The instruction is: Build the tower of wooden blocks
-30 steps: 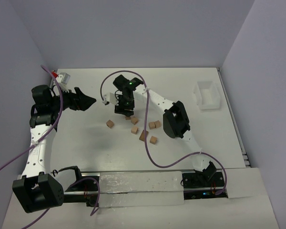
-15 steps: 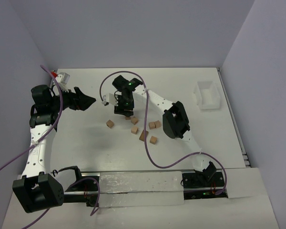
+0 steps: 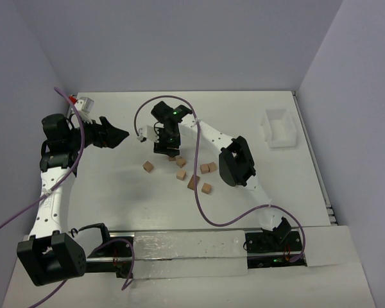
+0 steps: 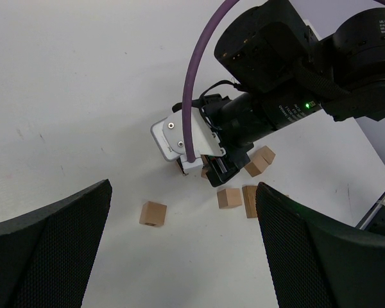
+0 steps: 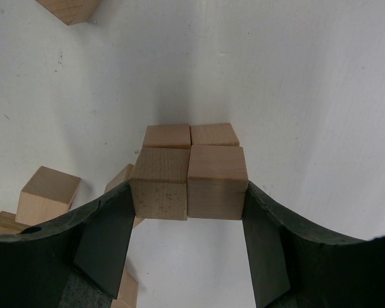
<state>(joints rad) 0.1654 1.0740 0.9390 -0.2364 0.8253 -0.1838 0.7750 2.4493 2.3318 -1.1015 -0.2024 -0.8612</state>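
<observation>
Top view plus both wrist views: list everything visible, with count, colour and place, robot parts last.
held blocks: two, tan, gripped side by side by the right hand.
next blocks: two, tan, side by side just beyond the held pair.
loose blocks: about seven, tan, scattered mid-table by the right hand.
bin: one, white, far right of table.
table: one, white.
cables: two, purple, one along each arm.
left hand: one, black, open, raised left of the blocks.
right hand: one, black, shut on the held blocks.

Between the left gripper's (image 4: 183,185) wide-spread fingers, the right gripper (image 4: 215,173) hangs over wood blocks (image 4: 230,197) — apparently gripping some — with one lone block (image 4: 153,213) apart.
</observation>
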